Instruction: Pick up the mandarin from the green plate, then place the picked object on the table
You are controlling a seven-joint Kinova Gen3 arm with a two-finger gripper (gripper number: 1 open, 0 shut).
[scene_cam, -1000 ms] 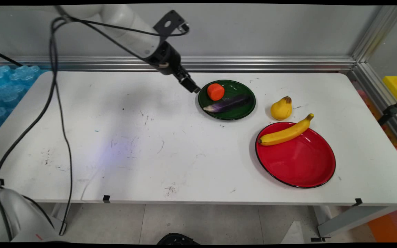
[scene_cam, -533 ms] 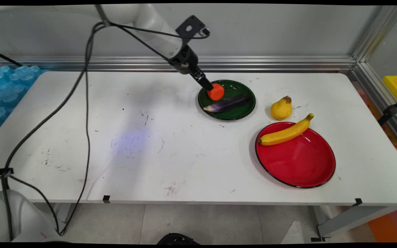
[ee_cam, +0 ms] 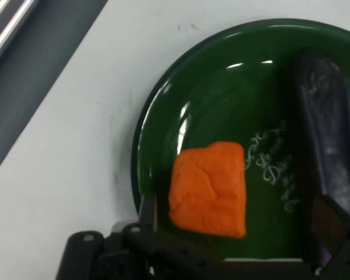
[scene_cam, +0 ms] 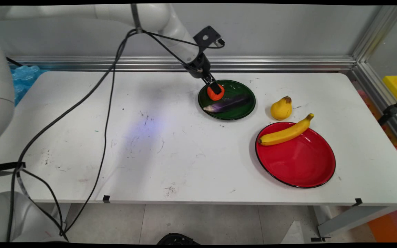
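Since the earlier frames the black two-finger gripper [scene_cam: 215, 88] has travelled right along the table's far side and come down onto the small orange block [scene_cam: 215, 93], which lies at the left of the round dark green plate [scene_cam: 243, 111]. Its fingers [ee_cam: 147, 211] stand spread, one on each side of the block (no squeeze visible in the hand view). A long purple eggplant [scene_cam: 226, 103] lies on the same plate, just beside the block. Well apart to the right are a yellow pear [scene_cam: 281, 108] and a yellow banana [scene_cam: 285, 132] on a round red plate [scene_cam: 298, 165].
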